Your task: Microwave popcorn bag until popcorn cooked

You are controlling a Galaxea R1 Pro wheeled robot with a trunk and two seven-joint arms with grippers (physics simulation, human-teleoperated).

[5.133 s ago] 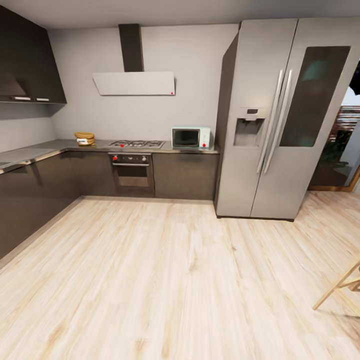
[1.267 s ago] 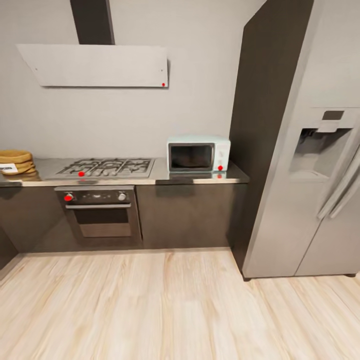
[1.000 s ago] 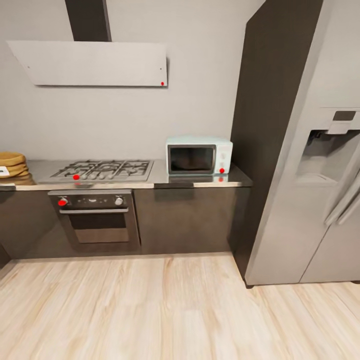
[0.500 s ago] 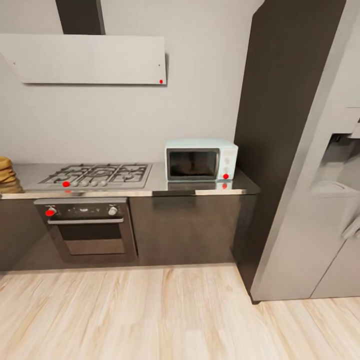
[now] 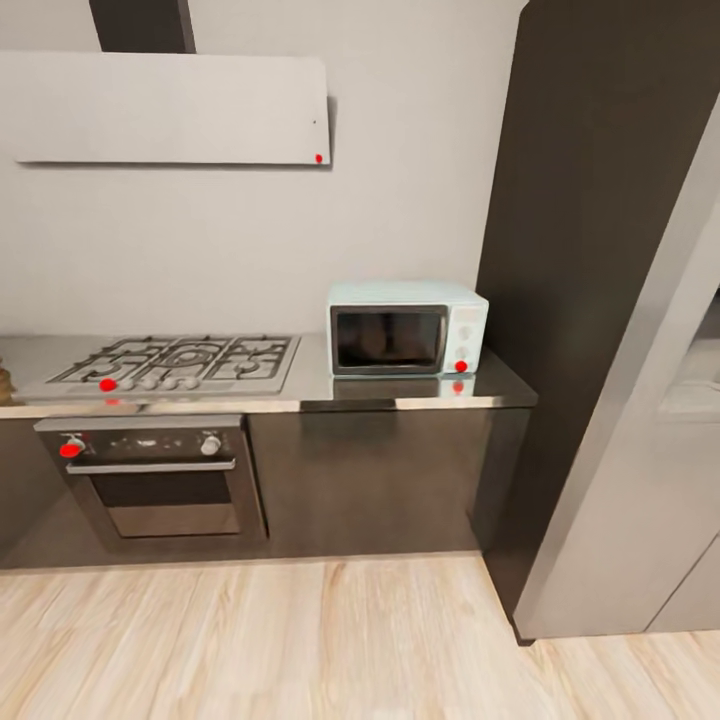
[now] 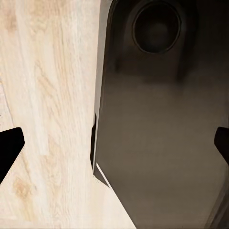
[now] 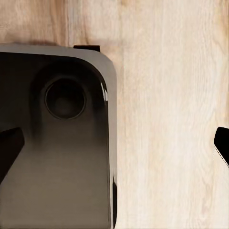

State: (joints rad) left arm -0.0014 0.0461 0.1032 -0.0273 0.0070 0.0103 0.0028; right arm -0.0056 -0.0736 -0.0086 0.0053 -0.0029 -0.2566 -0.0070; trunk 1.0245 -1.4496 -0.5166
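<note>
The pale mint microwave [image 5: 408, 328] stands with its dark glass door closed at the right end of the grey countertop [image 5: 310, 392], against the tall dark panel. A tan sliver [image 5: 3, 384] at the picture's left edge on the countertop may be the popcorn bag; too little of it shows to tell. In the left wrist view my left gripper [image 6: 114, 148] hangs open over the wooden floor and my own dark base, its fingertips [image 6: 9, 145] far apart with nothing between them. My right gripper [image 7: 114, 143] is open and empty in the same way.
A gas hob [image 5: 175, 363] lies left of the microwave, with a built-in oven [image 5: 150, 475] under it and a white range hood [image 5: 165, 108] above. A tall steel fridge [image 5: 640, 380] stands at the right. Pale wood floor [image 5: 300, 640] stretches before the cabinets.
The camera has come closer to the counter. The microwave looks larger, and the tan bag has slid almost out of the picture at the left.
</note>
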